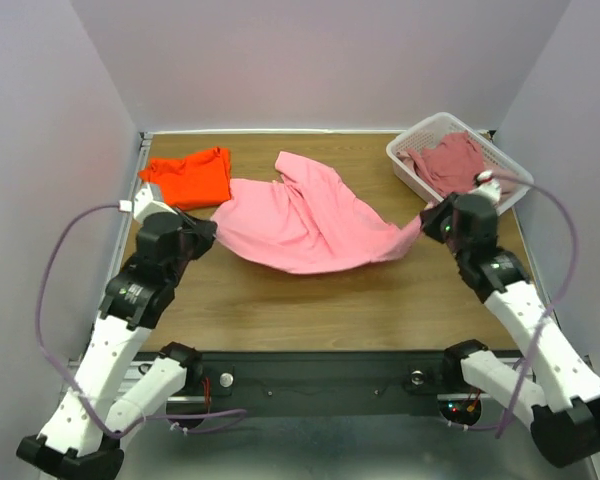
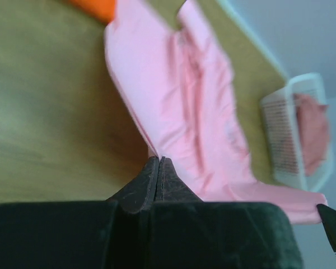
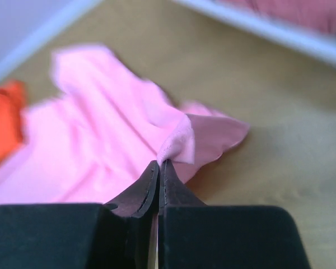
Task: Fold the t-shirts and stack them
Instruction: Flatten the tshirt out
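Wooden table (image 1: 280,310) under the pink t-shirt (image 1: 300,225); left fingers (image 2: 151,179) and right fingers (image 3: 148,188) clamp its ends, its underside hidden.

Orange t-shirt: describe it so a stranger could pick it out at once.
On the wooden table, go to the far left corner, across from the white basket. There lies the orange t-shirt, folded flat beside the spread pink t-shirt. It is the only bright orange cloth; the others are pink or dusty rose.
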Tool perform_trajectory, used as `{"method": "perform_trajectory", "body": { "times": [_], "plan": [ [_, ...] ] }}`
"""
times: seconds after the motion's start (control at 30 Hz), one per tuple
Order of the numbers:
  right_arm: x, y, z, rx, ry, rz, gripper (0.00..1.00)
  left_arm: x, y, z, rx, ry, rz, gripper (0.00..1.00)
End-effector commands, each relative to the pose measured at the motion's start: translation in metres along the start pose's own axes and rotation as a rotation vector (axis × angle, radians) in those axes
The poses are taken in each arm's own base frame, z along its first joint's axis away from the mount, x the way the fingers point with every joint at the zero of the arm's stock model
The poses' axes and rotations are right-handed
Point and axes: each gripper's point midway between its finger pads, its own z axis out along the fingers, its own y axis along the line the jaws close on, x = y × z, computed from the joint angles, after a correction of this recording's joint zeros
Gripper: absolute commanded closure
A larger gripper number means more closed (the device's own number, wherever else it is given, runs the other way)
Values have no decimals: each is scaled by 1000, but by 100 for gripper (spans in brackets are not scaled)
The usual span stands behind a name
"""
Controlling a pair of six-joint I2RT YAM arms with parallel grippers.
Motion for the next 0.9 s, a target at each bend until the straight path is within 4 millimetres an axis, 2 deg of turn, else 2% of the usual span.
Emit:
{"method": "perform_trajectory", "body": {
  "times": [0.0, 0.03, 0.07, 0.1, 0.13, 0.17, 0.2, 0.23, 0.27, 0.3, 0.33, 0.37, 0.43, 0.47, 0.5, 0.57, 0.6, 0.73, 0.8, 0.87],
  "plan": [
    [-131, 68, -88, -211, -310, 1, 100, -87, -65, -66, 193, -227, 4, 100],
    [-147, 74, -102, -231, -348, 1, 100, -98, -74, -76, 220, -251, 1, 100],
    [-162, 81, -115, -251, -383, -1, 99, -119, -92, -101, 283, -300, -3, 100],
    [-190, 95, -144, -301, -443, -2, 100, -129, -101, -111, 305, -318, -1, 100],
    [-201, 102, -158, -329, -466, -8, 100, -139, -109, -124, 336, -341, -2, 100],
    [-213, 110, -170, -358, -486, -16, 100, -159, -124, -154, 396, -387, -3, 100],
    [-231, 122, -200, -421, -528, -26, 100, -165, -130, -163, 406, -395, 2, 100],
    [-243, 129, -218, -455, -555, -25, 100, -175, -135, -178, 428, -418, 0, 100],
    [-251, 134, -229, -476, -570, -29, 100, -196, -146, -214, 491, -483, -12, 100],
    [-257, 137, -242, -496, -582, -33, 100, -205, -151, -226, 510, -503, -16, 100],
    [-277, 141, -276, -540, -651, -16, 100, -211, -155, -240, 532, -519, -16, 100],
    [-283, 142, -291, -560, -674, -12, 100, -225, -161, -274, 593, -571, -27, 100],
    [-294, 147, -320, -613, -713, -19, 100, -231, -169, -300, 660, -588, -13, 100],
    [-305, 148, -352, -660, -764, -14, 100, -239, -173, -325, 706, -622, -14, 100],
    [-307, 150, -365, -687, -777, -19, 100, -241, -172, -338, 730, -633, -15, 100],
    [-309, 156, -390, -757, -795, -41, 100, -241, -173, -353, 762, -637, -8, 100],
    [-311, 156, -412, -802, -818, -49, 99, -243, -172, -365, 786, -652, -14, 100],
    [-312, 151, -452, -874, -874, -51, 100, -238, -172, -380, 842, -645, -9, 100],
    [-311, 149, -464, -894, -889, -49, 100, -236, -174, -384, 858, -637, -2, 100],
    [-310, 148, -465, -896, -890, -50, 100, -236, -173, -384, 857, -633, -7, 100]
  ]
}}
